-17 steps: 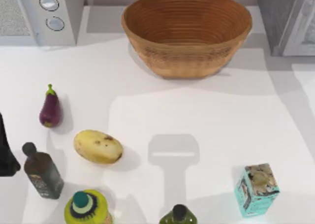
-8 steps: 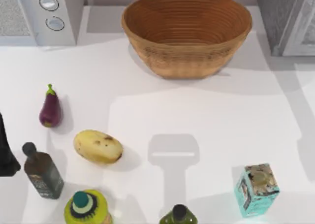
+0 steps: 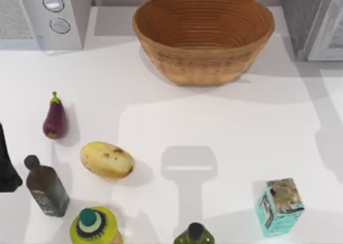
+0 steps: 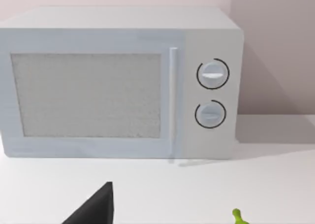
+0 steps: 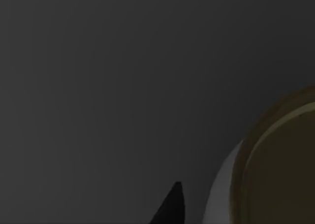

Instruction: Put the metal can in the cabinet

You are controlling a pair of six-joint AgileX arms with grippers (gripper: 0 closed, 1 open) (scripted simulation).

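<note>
The metal can [image 5: 275,170] shows in the right wrist view as a dull gold round lid with a strip of white side, very close and set against a dark grey surface. A black part of my right gripper [image 5: 170,209] pokes in just beside the can. The cabinet [image 3: 308,19], grey with a paler framed door panel, stands at the table's back right corner in the top view. My left gripper [image 4: 96,209] is parked at the table's left edge, where its arm [image 3: 5,163] appears as a black shape, facing the microwave.
A white microwave [image 3: 43,16] stands back left and a wicker basket [image 3: 203,37] back centre. An eggplant [image 3: 54,118], a potato [image 3: 106,159] and a dark bottle [image 3: 47,187] lie on the left. Two bottles [image 3: 95,226] and a teal carton [image 3: 280,205] line the front.
Only the soft shadow on the table's right side has shifted a little. All objects on the table stay where they were.
</note>
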